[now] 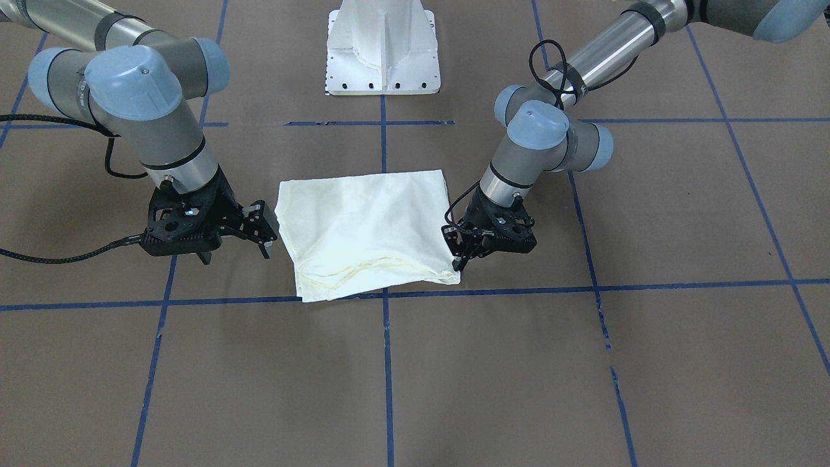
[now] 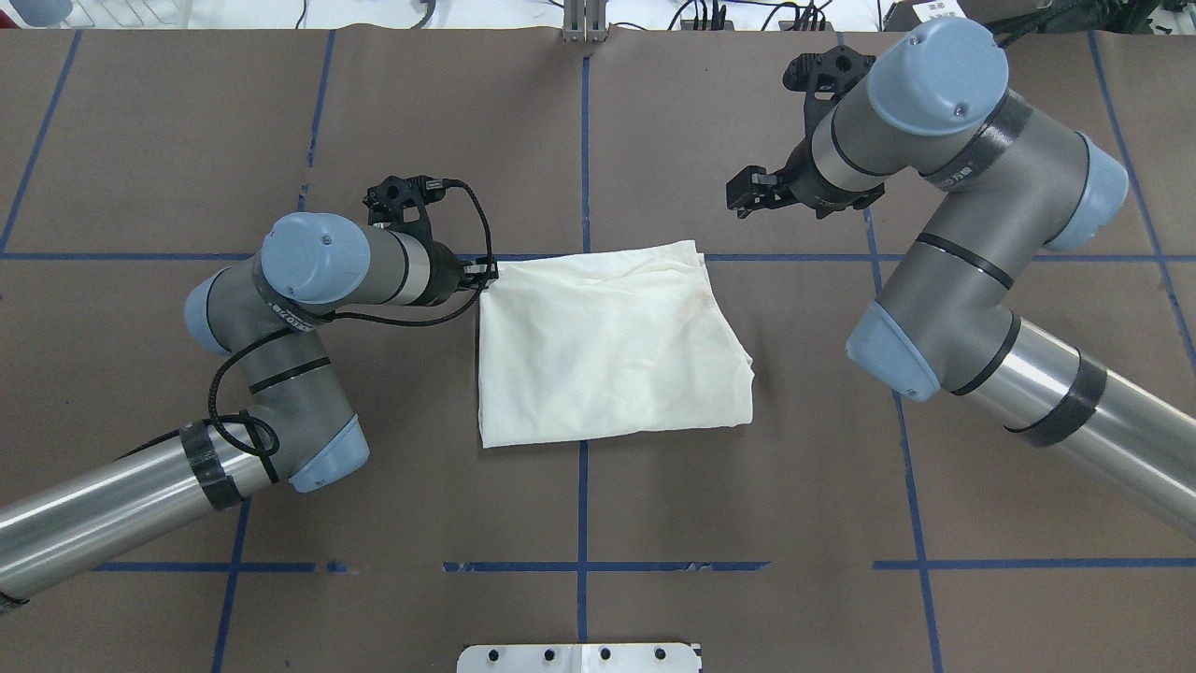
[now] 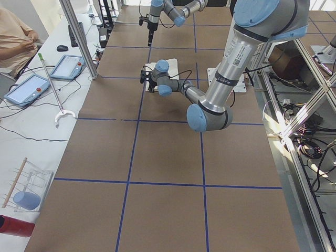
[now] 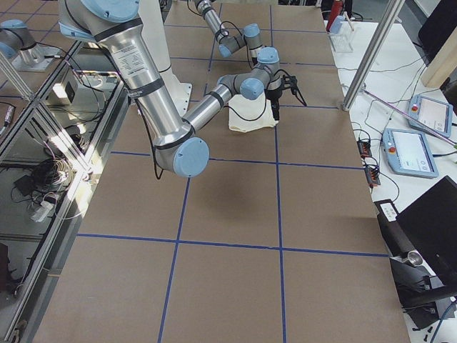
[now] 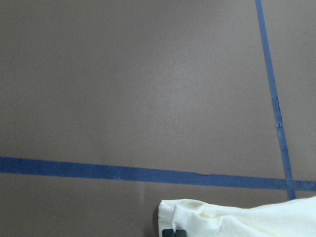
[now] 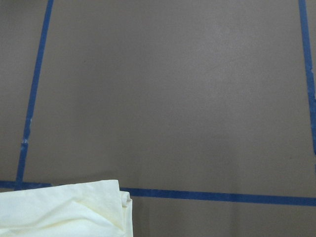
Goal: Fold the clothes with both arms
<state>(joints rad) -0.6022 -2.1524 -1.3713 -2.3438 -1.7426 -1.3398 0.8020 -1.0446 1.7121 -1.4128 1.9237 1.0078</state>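
We see the folded shirt (image 2: pixel 607 346) lying flat in the middle of the table (image 2: pixel 280 140). Our left gripper (image 1: pixel 458 258) looks pinched shut on its far left corner. Our right gripper (image 1: pixel 262 232) hangs just beside the shirt, fingers spread, holding nothing.

Brown paper-covered table (image 2: pixel 747 505): open ground on every side. Obstacles, 4: folded cream shirt (image 2: pixel 607 346), centre; black left gripper (image 2: pixel 481 273) at its far-left corner; black right gripper (image 2: pixel 747 196) near far-right corner; white pedestal base (image 1: pixel 382 48), robot-side edge.
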